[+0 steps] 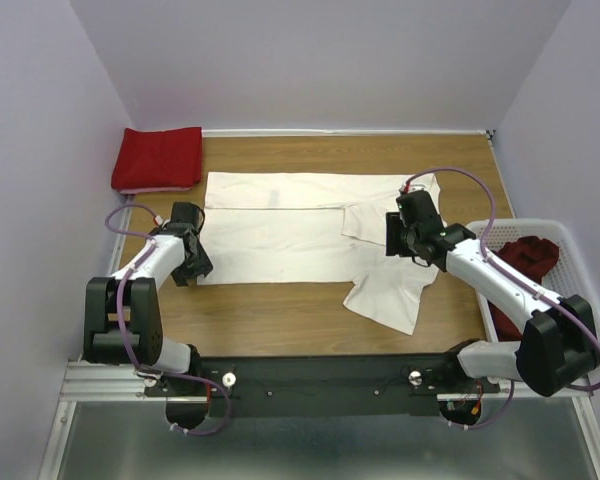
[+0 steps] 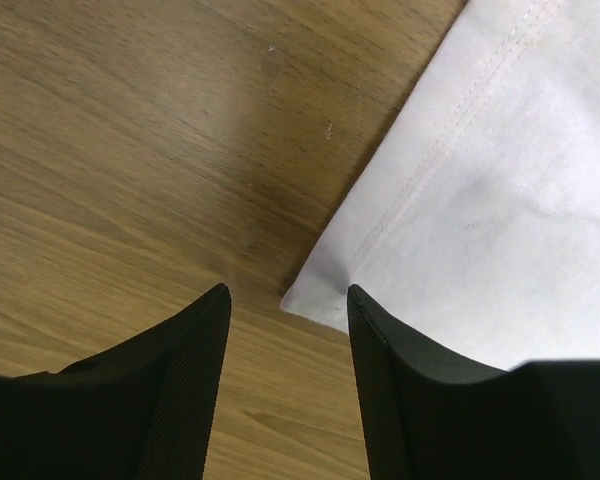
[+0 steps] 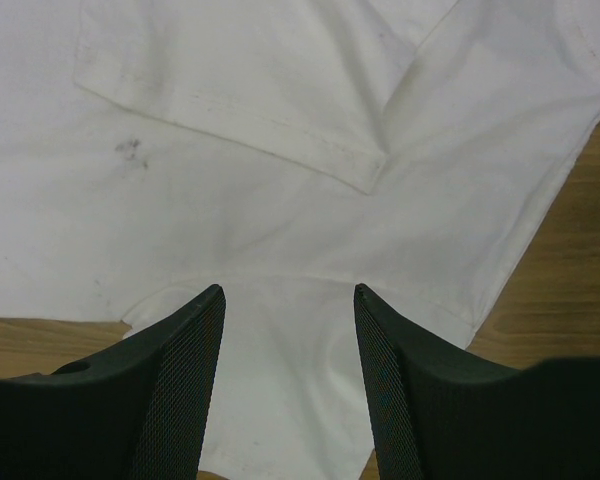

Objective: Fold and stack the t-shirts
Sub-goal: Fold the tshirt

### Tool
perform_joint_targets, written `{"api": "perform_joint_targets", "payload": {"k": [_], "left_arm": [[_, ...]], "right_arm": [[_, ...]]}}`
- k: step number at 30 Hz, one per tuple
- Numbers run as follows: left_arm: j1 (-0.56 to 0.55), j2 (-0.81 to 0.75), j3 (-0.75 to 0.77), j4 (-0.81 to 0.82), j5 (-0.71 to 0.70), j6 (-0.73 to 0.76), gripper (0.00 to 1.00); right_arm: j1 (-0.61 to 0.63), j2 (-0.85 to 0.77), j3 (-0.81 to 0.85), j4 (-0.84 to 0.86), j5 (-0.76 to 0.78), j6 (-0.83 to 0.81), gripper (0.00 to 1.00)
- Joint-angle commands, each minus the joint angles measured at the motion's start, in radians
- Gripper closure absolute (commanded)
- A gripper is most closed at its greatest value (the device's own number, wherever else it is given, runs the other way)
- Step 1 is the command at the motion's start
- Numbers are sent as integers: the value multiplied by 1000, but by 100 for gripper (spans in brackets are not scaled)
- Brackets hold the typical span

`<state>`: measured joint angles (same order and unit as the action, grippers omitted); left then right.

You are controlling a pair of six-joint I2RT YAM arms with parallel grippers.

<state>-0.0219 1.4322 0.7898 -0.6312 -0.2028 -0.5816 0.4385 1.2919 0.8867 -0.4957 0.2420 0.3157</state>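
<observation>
- Cloth first: the cream-white t-shirt (image 1: pixel 280 235) lies spread flat in the middle of the wooden table (image 1: pixel 270 320). A fold line runs across its far part, and one sleeve is turned in over the body on the right.
- My left gripper (image 2: pixel 288 295) sits low at the shirt's near left corner. Its jaws stand partly apart and the stitched corner of the hem pokes into the gap between them. The cloth is not pinched, so I have hold of nothing there.
- My right gripper (image 3: pixel 288 290) hangs over the right part of the same shirt with its jaws parted about as far, and it is empty too. Below it the near sleeve spreads out from the body toward the table's near edge.
- The bright red t-shirt (image 1: pixel 158 158) lies folded in the far left corner of the table, apart from the cream one.
- The dark red t-shirt (image 1: pixel 525 258) lies crumpled in the white lattice basket (image 1: pixel 520 224) at the table's right side, beside my right arm.
</observation>
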Motion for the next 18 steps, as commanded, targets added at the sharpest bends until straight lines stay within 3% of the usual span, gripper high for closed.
{"api": "perform_joint_targets", "payload": {"k": [1,12,18], "left_arm": [[-6,16,-24,31,-9,-23,42],[-18,23,-76,83,19,-34,43],[-24,31,-87,90,22,-40,55]], "right_arm": [[-4,-19,-17,5,25,0,38],[-4,-5,-20,9,22,-1,38],[-4,-5,-22,13,22,-3,38]]}}
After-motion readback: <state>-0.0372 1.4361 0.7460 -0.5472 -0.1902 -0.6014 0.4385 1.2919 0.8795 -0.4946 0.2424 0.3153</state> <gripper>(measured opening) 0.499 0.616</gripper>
